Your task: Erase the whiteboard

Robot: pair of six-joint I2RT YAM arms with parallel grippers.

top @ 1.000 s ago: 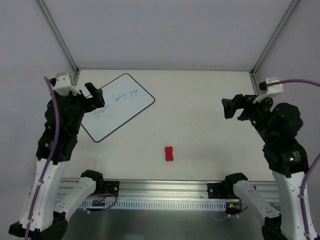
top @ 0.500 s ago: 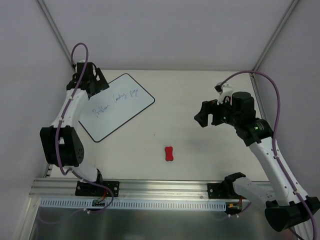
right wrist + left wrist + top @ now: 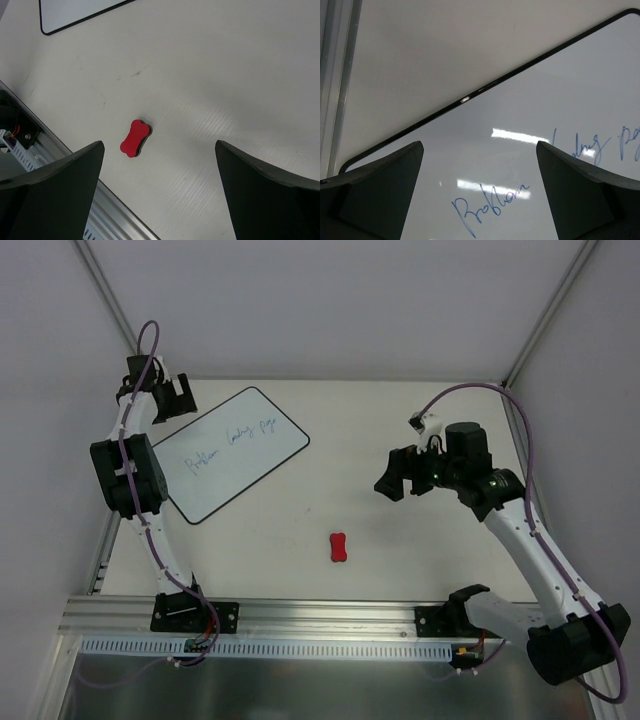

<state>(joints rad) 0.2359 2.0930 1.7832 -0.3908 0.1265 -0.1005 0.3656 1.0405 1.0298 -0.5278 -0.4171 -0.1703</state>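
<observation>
Left tool [image 3: 168,397]: jaws are standing wide apart, gripping nothing, hanging over the board's far-left corner.
Right tool [image 3: 397,476]: jaws are likewise spread and empty, looking down on the bare surface [image 3: 420,420] and the eraser [image 3: 339,547].
Whiteboard [image 3: 235,454]: lying flat and skewed, directly beneath the left tool and well off to the right tool's left; blue handwriting [image 3: 490,200] is running across it, none of it wiped.
Eraser: a red, bone-shaped block, sitting below the right tool and framed between its jaws in the wrist view; well apart from the left tool and untouched.
How the board is likely handling: it is looking thin, stiff and light, with a glossy face catching the lights, so it may be sliding under rubbing. Pinning a bare corner or the black edge under the left tool, clear of the ink, seems wiser than lifting it.
Taking the eraser: small and light by its looks; the narrow waist is offering the natural pinch.
Stage: erasing is not yet starting; fetching the eraser appears to be next.
</observation>
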